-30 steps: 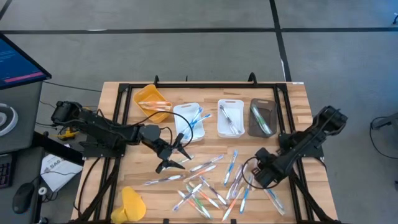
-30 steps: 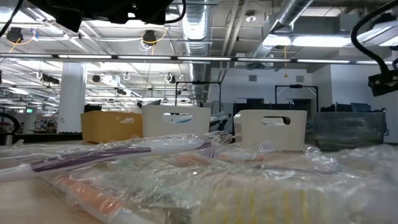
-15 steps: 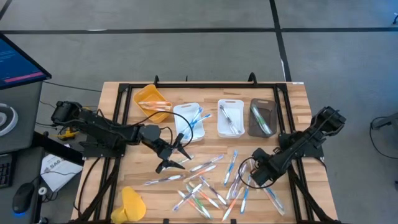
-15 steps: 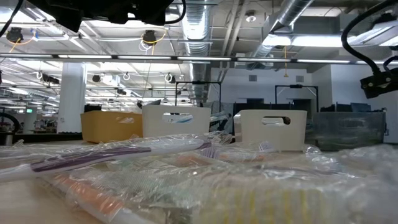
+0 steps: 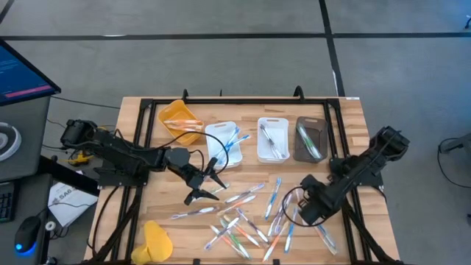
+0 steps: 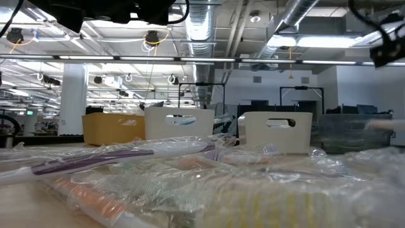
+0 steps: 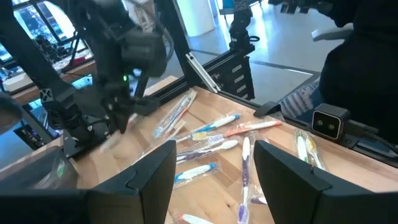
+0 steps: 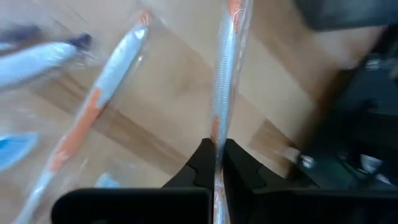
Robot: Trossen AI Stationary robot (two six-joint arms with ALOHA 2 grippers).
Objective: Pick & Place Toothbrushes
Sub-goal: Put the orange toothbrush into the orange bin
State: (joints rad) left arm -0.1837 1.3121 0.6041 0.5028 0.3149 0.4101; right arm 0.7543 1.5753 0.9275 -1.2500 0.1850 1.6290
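Several toothbrushes (image 5: 246,217) in clear wrappers lie scattered on the wooden table's near half; they also show in the left wrist view (image 7: 214,134). My right gripper (image 5: 300,212) stands over the pile's right side, pointing steeply down, shut on one orange-accented toothbrush (image 8: 222,68). My left gripper (image 5: 210,180) hovers open left of the pile, nothing between its fingers (image 7: 155,180). Other toothbrushes lie inside the two white trays and the dark tray at the back. My right gripper pinches the wrapped toothbrush's handle (image 8: 215,134) between its two fingers, at an orange stretch of it. The fingers come from above, slanting down, and lie across the handle. The brush runs on past the fingertips; whether its far end (image 8: 234,9) is off the table I cannot tell.
Along the far side stand a yellow tray (image 5: 180,118), two white trays (image 5: 223,140) (image 5: 272,138) and a dark tray (image 5: 310,140). A yellow object (image 5: 156,239) lies at the near left corner. Black frame rails run along the table's edges.
My right gripper has gone up from the pile, as the low view shows at its right edge, where a pale blurred streak now hangs above the heap.
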